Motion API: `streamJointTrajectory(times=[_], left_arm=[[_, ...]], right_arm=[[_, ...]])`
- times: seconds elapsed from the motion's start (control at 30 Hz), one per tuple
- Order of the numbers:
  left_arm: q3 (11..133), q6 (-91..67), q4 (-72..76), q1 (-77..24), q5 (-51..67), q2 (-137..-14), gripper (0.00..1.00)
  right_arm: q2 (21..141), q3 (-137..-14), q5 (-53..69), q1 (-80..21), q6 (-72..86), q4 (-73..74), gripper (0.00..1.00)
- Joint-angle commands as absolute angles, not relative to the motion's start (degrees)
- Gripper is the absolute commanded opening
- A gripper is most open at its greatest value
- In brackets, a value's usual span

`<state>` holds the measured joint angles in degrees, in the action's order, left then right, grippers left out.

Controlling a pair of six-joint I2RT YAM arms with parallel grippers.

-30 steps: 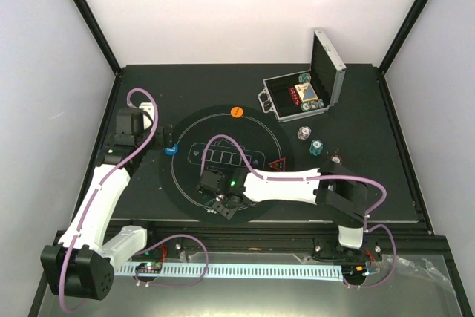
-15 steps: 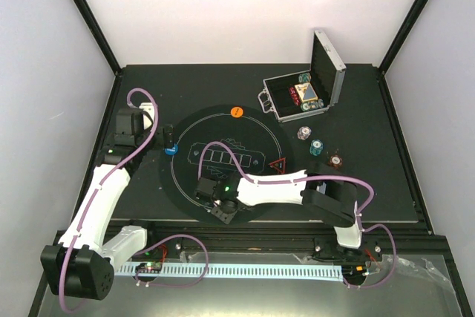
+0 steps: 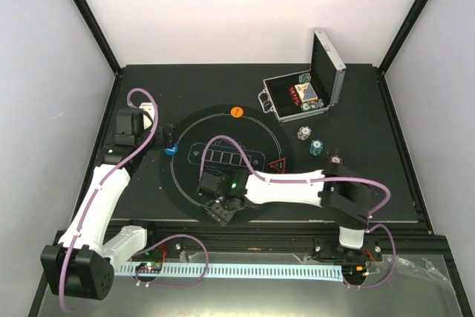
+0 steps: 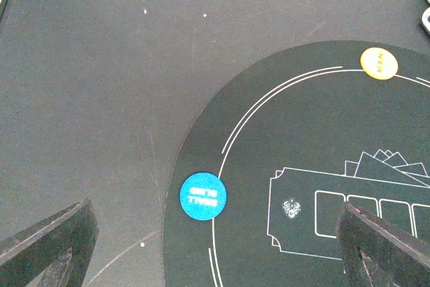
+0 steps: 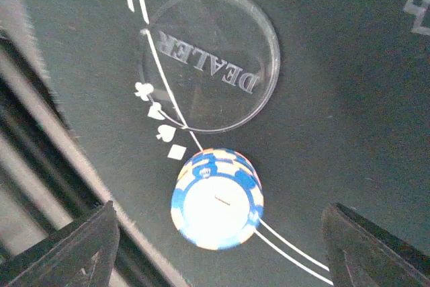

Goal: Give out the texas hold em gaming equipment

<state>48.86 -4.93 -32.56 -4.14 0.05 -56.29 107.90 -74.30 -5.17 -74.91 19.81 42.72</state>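
Clearing straight upward looks the safe way to finish this placement. Right gripper (image 3: 223, 211) has its fingers spread; the blue-white-orange chip stack (image 5: 216, 199) stands free between them on the mat (image 5: 322, 99), touching neither. Any sideways drift could topple it. Clear dealer button (image 5: 208, 58) lies just ahead of the fingertips, beside the stack. Right arm stretches low across from its base, wrist tipped down. Left gripper (image 3: 169, 137) also spread, blue disc (image 4: 203, 196) beneath it, untouched.
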Motion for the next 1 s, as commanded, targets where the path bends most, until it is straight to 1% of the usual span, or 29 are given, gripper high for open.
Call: streamJointTrajectory(times=[0.0,0.13,0.2,0.3,0.43,0.57,0.7,0.83,0.97], left_arm=[[49.4,-5.0,-32.1,-3.8,0.9,-56.0,0.99],[49.8,-4.9,-32.5,-3.8,1.4,-56.3,0.99],[49.8,-4.9,-32.7,-3.8,1.5,-56.3,0.99],[49.6,-4.9,-32.5,-3.7,1.2,-56.0,0.99],[49.5,-4.9,-32.3,-3.8,1.2,-56.1,0.99],[49.4,-4.8,-32.3,-3.8,1.6,-56.2,0.99],[49.4,-4.8,-32.2,-3.8,1.5,-56.3,0.99],[49.3,-4.7,-32.2,-3.8,1.3,-56.4,0.99],[49.3,-4.7,-32.1,-3.7,1.4,-56.7,0.99]], right_arm=[[98.5,-74.3,-6.6,-71.9,20.3,44.9,0.84],[93.4,-73.0,-9.6,-61.5,20.2,47.5,0.85],[92.4,-71.7,-10.4,-53.3,19.9,47.7,0.85],[92.9,-70.1,-12.0,-42.1,19.2,46.8,0.85],[95.2,-69.9,-12.2,-30.4,17.3,44.4,0.85],[98.4,-72.5,-12.2,-24.1,15.5,42.9,0.86],[103.2,-76.1,-11.2,-20.1,14.7,42.4,0.86],[107.3,-78.7,-10.3,-18.1,14.4,42.0,0.86],[110.5,-80.1,-9.5,-16.9,14.0,41.5,0.82]])
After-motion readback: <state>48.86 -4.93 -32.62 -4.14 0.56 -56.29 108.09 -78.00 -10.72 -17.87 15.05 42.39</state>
